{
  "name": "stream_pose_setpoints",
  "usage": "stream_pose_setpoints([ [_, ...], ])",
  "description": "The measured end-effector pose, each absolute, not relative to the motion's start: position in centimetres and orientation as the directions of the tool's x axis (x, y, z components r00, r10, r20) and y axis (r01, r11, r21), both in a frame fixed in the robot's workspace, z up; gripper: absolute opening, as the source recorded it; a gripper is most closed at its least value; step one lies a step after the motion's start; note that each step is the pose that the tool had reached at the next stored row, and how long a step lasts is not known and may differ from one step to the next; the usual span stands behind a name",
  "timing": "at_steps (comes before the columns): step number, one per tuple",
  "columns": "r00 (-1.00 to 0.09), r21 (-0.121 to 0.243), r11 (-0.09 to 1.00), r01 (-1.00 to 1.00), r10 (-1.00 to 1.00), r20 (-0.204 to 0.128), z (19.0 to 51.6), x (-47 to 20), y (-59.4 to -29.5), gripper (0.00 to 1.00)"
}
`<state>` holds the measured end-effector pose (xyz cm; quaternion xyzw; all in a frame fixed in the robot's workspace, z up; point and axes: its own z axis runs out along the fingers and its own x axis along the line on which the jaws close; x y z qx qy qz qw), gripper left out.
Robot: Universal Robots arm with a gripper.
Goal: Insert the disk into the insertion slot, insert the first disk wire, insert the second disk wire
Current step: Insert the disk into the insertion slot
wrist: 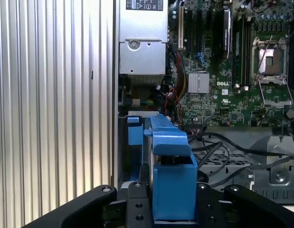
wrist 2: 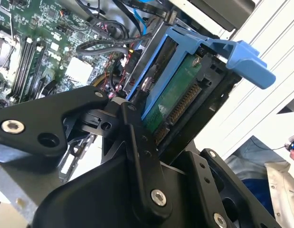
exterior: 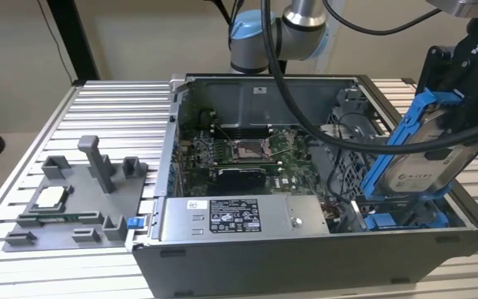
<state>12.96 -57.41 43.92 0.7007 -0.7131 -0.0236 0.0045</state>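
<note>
The hand (exterior: pixel 453 103) is pinched on the upper end of the disk (exterior: pixel 417 168), one finger on each side of its blue frame, as the first wrist view shows (wrist: pixel 170 204). Gripping that end probably leaves the lower end free to meet the rails. The disk hangs tilted, with its top leaning toward the exterior view's right. Its lower end is still above the insertion slot (exterior: pixel 388 219), not yet between the blue rails. It is not seated. In the second wrist view the disk's connector edge (wrist 2: pixel 182 107) is bare, with no wire plugged in. The slot sits inside the open computer case (exterior: pixel 305 261), just beside the power-supply box (exterior: pixel 239 218), on the ribbed counter (exterior: pixel 114 112).
</note>
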Motion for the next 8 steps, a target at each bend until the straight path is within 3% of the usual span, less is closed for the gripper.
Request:
stream_pose_setpoints([
  [8, -0.018, 0.039, 0.017, -0.999, -0.999, -0.027, 43.48, 12.95, -57.61, 0.0],
])
